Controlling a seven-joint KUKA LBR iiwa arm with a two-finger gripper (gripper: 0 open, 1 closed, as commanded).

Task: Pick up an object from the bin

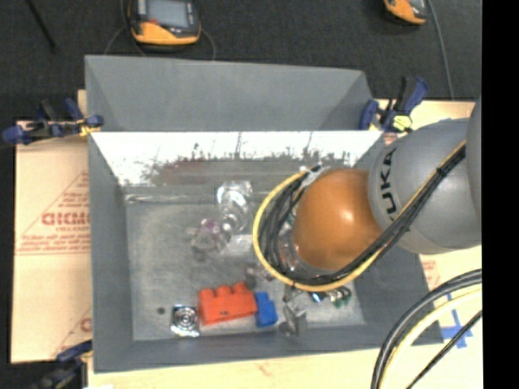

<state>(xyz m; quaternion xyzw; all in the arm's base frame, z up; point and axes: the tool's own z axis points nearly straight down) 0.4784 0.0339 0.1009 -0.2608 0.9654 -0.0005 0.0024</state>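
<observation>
Bin holds an orange brick and blue block; end effector just beside them, state indiscernible.

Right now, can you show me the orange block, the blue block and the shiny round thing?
orange block point(223, 306), camera view, on the middle of its top face.
blue block point(265, 309), camera view, on the middle of its top.
shiny round thing point(186, 320), camera view, on its centre.
</observation>
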